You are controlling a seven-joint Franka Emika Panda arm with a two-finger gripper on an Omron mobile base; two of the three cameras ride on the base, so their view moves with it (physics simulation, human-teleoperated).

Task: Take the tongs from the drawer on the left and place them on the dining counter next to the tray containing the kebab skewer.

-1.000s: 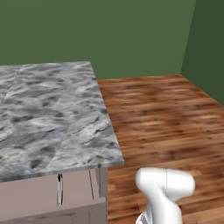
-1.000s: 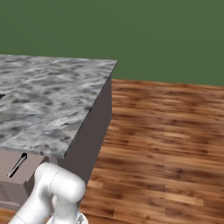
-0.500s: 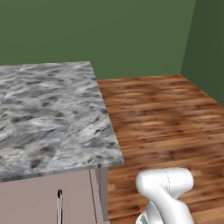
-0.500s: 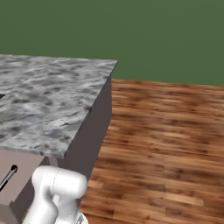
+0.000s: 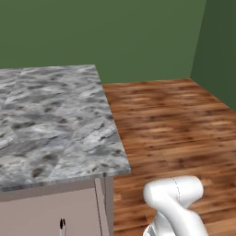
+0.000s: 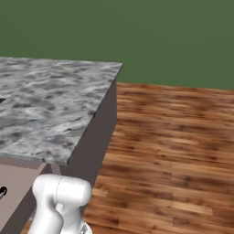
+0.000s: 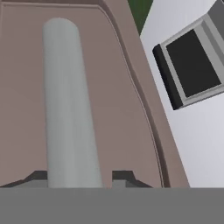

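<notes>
Gripper at the drawer handle, tongs partly in view in the open drawer.

Hand view: the drawer (image 7: 118,100) front runs across the left and centre of the frame, its handle (image 7: 70,109) a pale bar running top to bottom down to the gripper (image 7: 75,178). Fingertips sit either side of the bar; clamped or loose, cannot tell. Risk: a loose hold could slip off the smooth bar on the pull. Tongs inside the drawer, their long axis running front to back. Dining counter (image 5: 50,124) fills the left of the left base view.
</notes>
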